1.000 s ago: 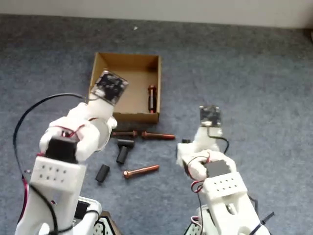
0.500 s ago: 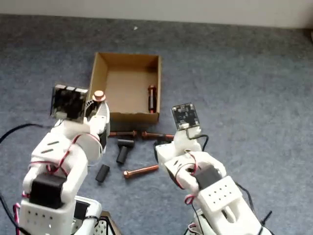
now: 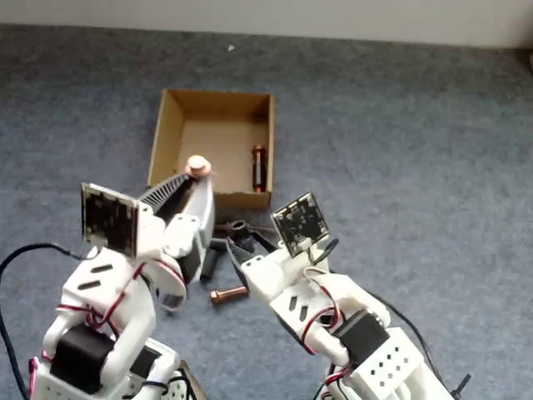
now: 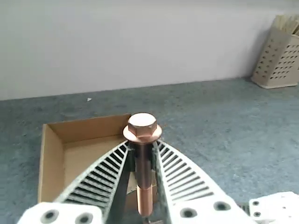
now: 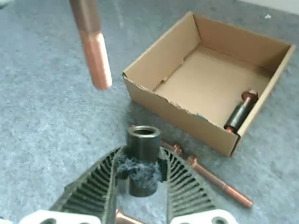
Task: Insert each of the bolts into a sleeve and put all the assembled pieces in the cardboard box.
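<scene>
My left gripper (image 3: 190,185) (image 4: 144,156) is shut on a copper bolt (image 3: 197,165) (image 4: 142,128), held upright with its hex head on top, in front of the cardboard box (image 3: 166,125) (image 4: 51,149). My right gripper (image 3: 240,235) (image 5: 142,168) is shut on a black sleeve (image 3: 237,227) (image 5: 143,149), bore facing up. In the right wrist view the bolt's tip (image 5: 96,56) hangs above and to one side of the sleeve, apart from it. One assembled piece (image 3: 258,167) (image 5: 240,112) lies inside the box.
A loose bolt (image 3: 229,293) lies on the grey carpet between the arms. Two more bolts (image 5: 215,179) (image 5: 170,148) lie along the box's front wall. Another black sleeve (image 3: 208,263) shows partly behind the left arm. Open carpet stretches to the right.
The left arm raised the bolt and swung it toward the middle, in front of the box. The right arm swung left and lifted the sleeve close under the bolt.
</scene>
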Robot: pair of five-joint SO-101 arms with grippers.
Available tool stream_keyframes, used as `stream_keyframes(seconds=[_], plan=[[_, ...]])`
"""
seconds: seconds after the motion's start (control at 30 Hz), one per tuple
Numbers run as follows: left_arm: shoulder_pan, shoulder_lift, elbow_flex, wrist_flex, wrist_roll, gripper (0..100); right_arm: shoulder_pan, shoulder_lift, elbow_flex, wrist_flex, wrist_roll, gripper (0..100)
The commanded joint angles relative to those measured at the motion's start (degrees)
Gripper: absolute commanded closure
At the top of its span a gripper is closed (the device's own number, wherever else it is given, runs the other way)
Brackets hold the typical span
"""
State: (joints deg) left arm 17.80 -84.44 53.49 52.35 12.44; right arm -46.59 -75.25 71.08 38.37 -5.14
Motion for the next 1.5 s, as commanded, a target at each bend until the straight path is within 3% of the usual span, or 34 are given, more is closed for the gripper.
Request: stream_keyframes(seconds=[0.0,0.23,0.8,1.47], plan=[[4.0,-3.9,-0.5,-1.5,0.6,99,-0.7,-1.5,-2.8,-3.6,0.8,99.4],[4.1,-5.8,-0.3,-1.4,0.7,99,-3.7,-1.5,-2.8,-6.7,4.7,99.4],[4.2,-5.9,1.4,-1.7,0.7,99,-3.8,-1.5,-2.8,-14.6,4.9,99.4],[3.1,-5.9,1.6,-1.7,0.6,99,-3.9,-1.6,-2.9,-29.6,17.7,99.4]])
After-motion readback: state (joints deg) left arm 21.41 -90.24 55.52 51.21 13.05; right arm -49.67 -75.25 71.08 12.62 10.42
